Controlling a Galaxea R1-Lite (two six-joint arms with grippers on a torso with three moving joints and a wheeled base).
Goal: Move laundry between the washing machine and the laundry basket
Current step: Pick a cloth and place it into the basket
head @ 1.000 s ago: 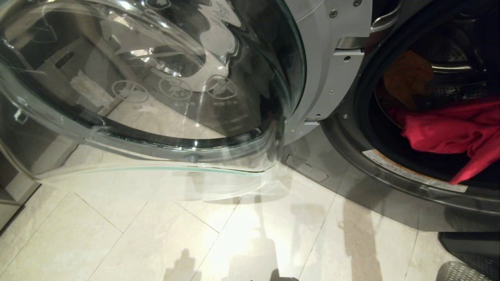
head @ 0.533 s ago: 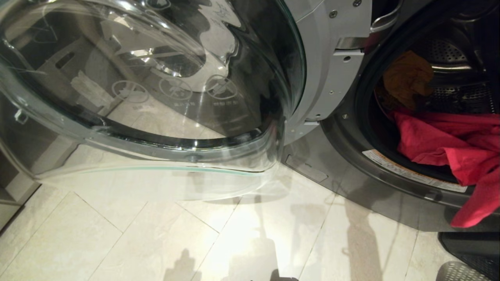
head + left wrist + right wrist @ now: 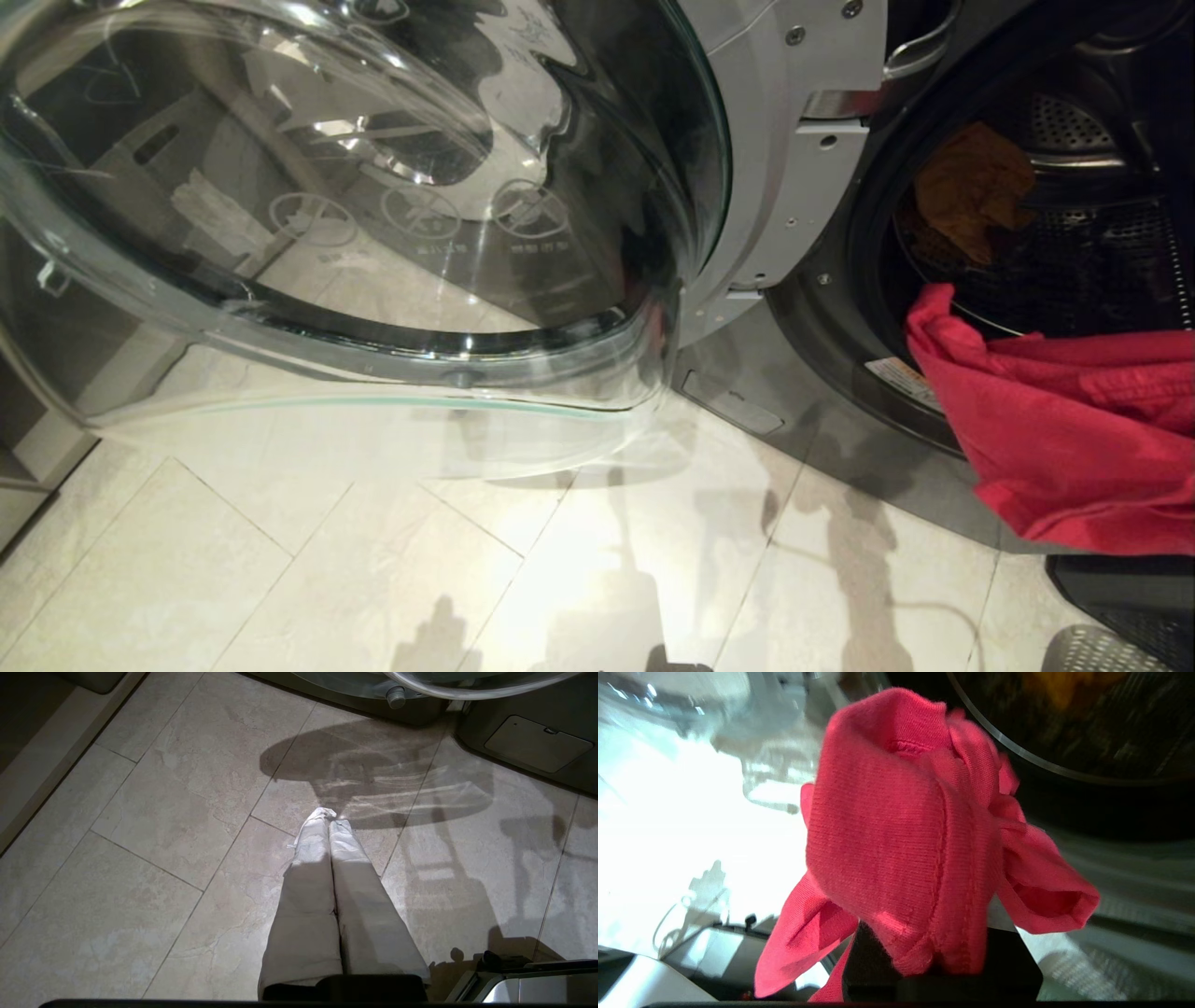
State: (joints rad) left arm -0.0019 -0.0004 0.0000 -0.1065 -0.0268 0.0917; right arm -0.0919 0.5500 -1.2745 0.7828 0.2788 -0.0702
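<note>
Over the tiled floor point(image 3: 140, 812) at the left, the left end effector point(image 3: 329, 821) is hanging parked with its cloth-wrapped fingers pressed together on nothing. Moving rightward in the head view, the glass door point(image 3: 373, 233) of the washing machine point(image 3: 794, 187) is standing swung wide, and past its hinge the perforated drum point(image 3: 1083, 252) is lying exposed, with a yellow-orange garment point(image 3: 971, 187) sitting at its back wall. Further right, the red-pink garment point(image 3: 1074, 429) is draping out over the drum's lip and hanging in front of the machine. The right end effector point(image 3: 924, 952) is clamping a bunched fold of it, its fingers buried under the knit cloth. That garment is looking light, limp and stretchy, so it is likely sagging and trailing wherever it is carried; pinching a thick gathered wad, as here, is seeming safer than taking a single edge. At the lower right corner, a perforated rim point(image 3: 1102, 649) is peeking in, possibly the laundry basket, its contents out of sight.
</note>
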